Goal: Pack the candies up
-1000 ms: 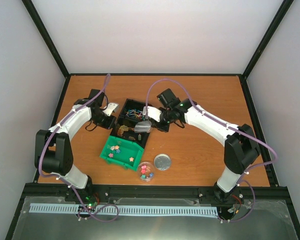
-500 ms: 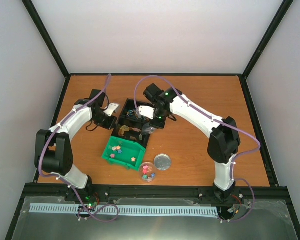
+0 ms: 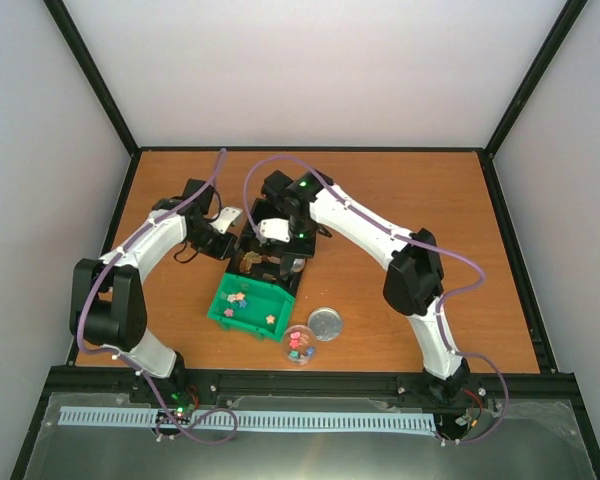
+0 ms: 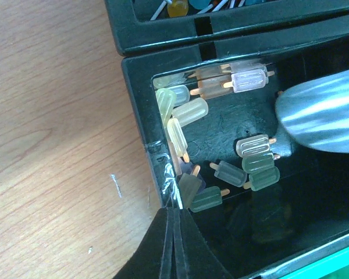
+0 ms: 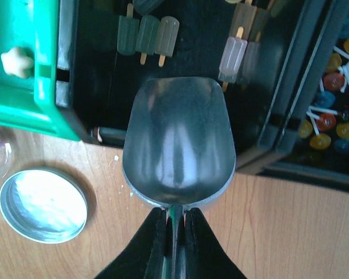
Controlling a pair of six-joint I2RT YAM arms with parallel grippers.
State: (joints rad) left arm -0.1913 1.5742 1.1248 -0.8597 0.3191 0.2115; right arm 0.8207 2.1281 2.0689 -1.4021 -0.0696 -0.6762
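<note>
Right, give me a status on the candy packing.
Done: a few star candies sit in the clear jar. In hand: the right gripper holds an empty metal scoop over the black tray; the left gripper is shut at that tray's rim. Left: more of them lie in the green bin, and the silver lid lies beside the jar.

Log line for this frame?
left gripper: shut at black tray rim; right gripper: holding empty scoop over it; candies: green bin, jar
</note>
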